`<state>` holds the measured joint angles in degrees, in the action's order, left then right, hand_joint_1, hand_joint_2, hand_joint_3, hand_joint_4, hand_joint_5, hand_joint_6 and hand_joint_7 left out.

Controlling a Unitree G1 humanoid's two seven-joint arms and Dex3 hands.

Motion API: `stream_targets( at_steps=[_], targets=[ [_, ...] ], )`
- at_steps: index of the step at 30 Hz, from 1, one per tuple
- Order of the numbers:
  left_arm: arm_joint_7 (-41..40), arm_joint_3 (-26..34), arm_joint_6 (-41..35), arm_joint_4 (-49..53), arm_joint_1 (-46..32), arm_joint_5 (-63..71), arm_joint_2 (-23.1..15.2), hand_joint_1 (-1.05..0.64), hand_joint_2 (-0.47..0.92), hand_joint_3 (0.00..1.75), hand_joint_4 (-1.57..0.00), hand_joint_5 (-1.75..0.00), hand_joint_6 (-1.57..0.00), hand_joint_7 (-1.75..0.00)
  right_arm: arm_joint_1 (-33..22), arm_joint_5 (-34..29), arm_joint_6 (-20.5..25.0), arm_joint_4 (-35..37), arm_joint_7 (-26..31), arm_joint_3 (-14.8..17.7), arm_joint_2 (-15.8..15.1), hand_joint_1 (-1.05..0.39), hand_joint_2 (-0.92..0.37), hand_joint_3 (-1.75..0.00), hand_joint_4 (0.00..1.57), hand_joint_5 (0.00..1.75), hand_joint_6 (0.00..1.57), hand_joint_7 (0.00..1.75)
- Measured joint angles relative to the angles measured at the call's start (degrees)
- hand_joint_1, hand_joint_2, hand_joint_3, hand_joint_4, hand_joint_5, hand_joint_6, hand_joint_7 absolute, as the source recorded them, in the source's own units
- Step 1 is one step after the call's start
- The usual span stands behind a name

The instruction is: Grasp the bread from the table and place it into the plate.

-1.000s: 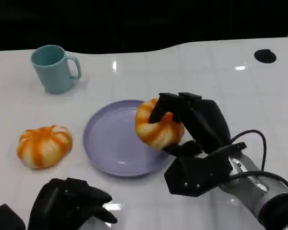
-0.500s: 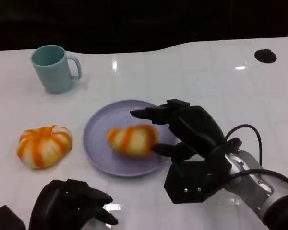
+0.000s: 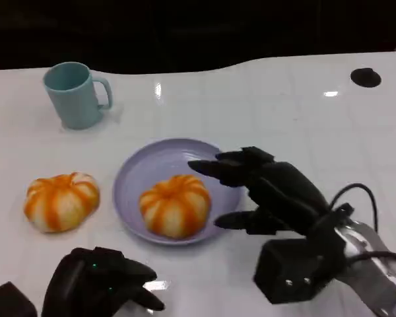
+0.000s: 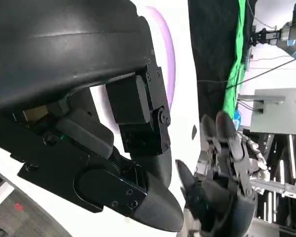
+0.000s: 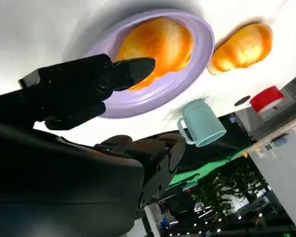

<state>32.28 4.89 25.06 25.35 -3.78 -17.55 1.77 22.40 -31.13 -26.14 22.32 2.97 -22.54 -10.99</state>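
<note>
Since a second ago the right hand (image 3: 264,188) let go; fingers spread, holding nothing. Orange-striped round bread (image 3: 175,205) now sits in the lavender plate (image 3: 135,175), so placement looks done.

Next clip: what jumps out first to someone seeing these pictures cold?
An orange-striped bread lying in the purple plate at the table's middle, with the right hand open beside it, fingers apart and holding nothing. A second bread lies on the table left of the plate, and a teal mug stands behind it.
</note>
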Motion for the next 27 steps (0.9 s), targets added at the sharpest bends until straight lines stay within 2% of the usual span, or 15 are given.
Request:
stream_targets(
  at_steps=[4,7,12,15,17,23,24,25,27],
  targets=[
    [-0.02,-0.02,0.07,0.04,0.05,0.0,0.03,-1.05,0.76,0.0,-1.57,-0.36,-1.57,-0.15,-4.77,5.08,-3.18,-4.44,-0.91,3.19,-2.02,-0.28,-0.92,-0.08,0.29,0.63,0.49,0.06],
    [-0.02,-0.02,0.18,0.17,0.15,0.01,0.03,-1.05,0.77,0.0,-1.57,-0.36,-1.57,-0.15,-7.83,9.97,-5.91,-6.64,-2.58,5.42,-2.86,-0.26,-0.92,-0.11,0.37,0.67,0.54,0.08],
    [-0.36,-0.11,0.37,0.14,0.14,0.16,0.04,-1.05,0.78,0.01,-1.57,-0.36,-1.57,-0.16,-11.42,16.01,-7.98,-9.74,-5.84,8.2,-3.49,-0.2,-0.92,-0.14,0.49,0.74,0.67,0.14],
    [-0.36,-0.19,0.41,-0.29,-0.1,0.15,0.04,-1.05,0.77,0.0,-1.57,-0.36,-1.57,-0.16,-14.02,23.53,-7.13,-12.84,-10.09,9.17,-3.43,-0.2,-0.92,-0.16,0.53,0.78,0.74,0.17],
    [-0.35,-0.26,0.42,-0.48,-0.2,0.15,0.05,-1.05,0.77,0.0,-1.57,-0.35,-1.57,-0.15,-16.07,27.63,-4.95,-15.3,-12.74,9.65,-3.25,-0.18,-0.92,-0.2,0.58,0.8,0.79,0.19],
    [-0.36,-0.35,0.81,-0.36,-0.13,0.16,0.07,-1.05,0.77,0.0,-1.57,-0.35,-1.57,-0.15,-22.58,35.49,0.53,-22.31,-16.69,12.96,-3.0,-0.16,-0.92,-0.32,0.7,0.93,0.89,0.28],
    [-0.36,-0.34,0.9,-0.29,-0.12,0.16,0.08,-1.05,0.77,0.0,-1.57,-0.35,-1.57,-0.15,-23.28,36.33,1.27,-23.11,-17.07,13.5,-2.97,-0.16,-0.92,-0.32,0.67,1.02,0.9,0.33],
    [-0.36,-0.37,0.93,-0.25,-0.08,0.16,0.09,-1.05,0.77,0.0,-1.57,-0.35,-1.57,-0.15,-23.94,37.63,2.46,-24.15,-17.54,13.86,-2.91,-0.16,-0.92,-0.33,0.63,1.16,0.83,0.52],
    [-0.36,-0.38,0.98,-0.24,-0.07,0.18,0.13,-1.05,0.77,0.0,-1.57,-0.35,-1.57,-0.15,-25.64,40.5,5.72,-26.51,-18.55,14.77,-2.59,-0.16,-0.92,-0.35,0.59,1.29,0.71,0.8]
  ],
)
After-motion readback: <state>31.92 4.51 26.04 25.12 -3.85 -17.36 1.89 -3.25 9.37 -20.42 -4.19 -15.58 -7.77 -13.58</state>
